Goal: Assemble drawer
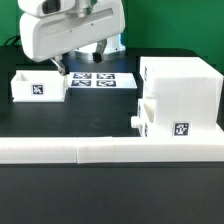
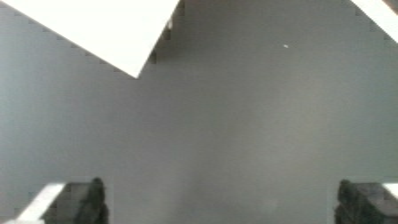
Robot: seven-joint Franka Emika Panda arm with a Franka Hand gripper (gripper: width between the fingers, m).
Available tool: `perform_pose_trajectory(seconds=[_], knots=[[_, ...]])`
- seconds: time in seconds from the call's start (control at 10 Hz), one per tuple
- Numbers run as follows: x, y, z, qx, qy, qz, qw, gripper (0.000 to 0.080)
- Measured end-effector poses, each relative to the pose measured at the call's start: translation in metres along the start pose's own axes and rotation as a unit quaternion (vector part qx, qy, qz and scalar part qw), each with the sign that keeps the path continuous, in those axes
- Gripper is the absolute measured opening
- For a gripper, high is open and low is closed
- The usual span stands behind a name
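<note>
We see the gripper (image 2: 221, 202) with its fingers (image 2: 71, 200) spread wide and nothing between them, only bare table (image 2: 214, 120) beneath. In the exterior view it hangs beside the loose tray (image 1: 38, 87), which sits well apart from the casing (image 1: 185, 85), on the exterior view's left of it. A second tray (image 1: 152, 118) looks seated low in the casing, its knob (image 1: 133, 118) pointing toward the loose tray. The marker board (image 1: 95, 80) lies between the loose tray and the casing, and the wall (image 1: 110, 150) runs along in front of the casing.

We judge that grasping the loose tray comes next, and the risks start there. The wrist view catches only a white corner (image 2: 98, 30), and we cannot tell whether it is tray or marker board, so the fingers do not straddle a tray wall. Descending like this could land a finger on the rim and tip or shove the tray. An off-centre pinch could let it swing, and a skewed tray would likely jam at the casing's mouth. Pushing it then could slide the casing or knock the seated tray. A low carry toward the casing could scrape the marker board.
</note>
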State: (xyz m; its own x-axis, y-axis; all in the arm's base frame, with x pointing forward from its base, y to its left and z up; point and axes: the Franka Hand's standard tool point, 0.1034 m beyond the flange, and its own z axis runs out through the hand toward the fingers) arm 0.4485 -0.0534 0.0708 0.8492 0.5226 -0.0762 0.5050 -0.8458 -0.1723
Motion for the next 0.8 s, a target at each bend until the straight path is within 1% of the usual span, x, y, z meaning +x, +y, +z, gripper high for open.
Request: perform_pose_trajectory(seconds=[0.4, 0.5, 0.6, 0.7, 0.8], knots=[[0.002, -0.002, 0.000, 0.000, 0.000, 0.128, 0.992, 0.0649], [-0.004, -0.005, 0.000, -0.011, -0.010, 0.165, 0.986, 0.0649], [-0.012, -0.011, 0.000, -0.021, -0.016, 0.222, 0.975, 0.0649], [-0.020, -0.012, 0.005, -0.031, -0.014, 0.261, 0.965, 0.0649], [-0.031, -0.010, 0.011, -0.029, -0.017, 0.291, 0.956, 0.0649]])
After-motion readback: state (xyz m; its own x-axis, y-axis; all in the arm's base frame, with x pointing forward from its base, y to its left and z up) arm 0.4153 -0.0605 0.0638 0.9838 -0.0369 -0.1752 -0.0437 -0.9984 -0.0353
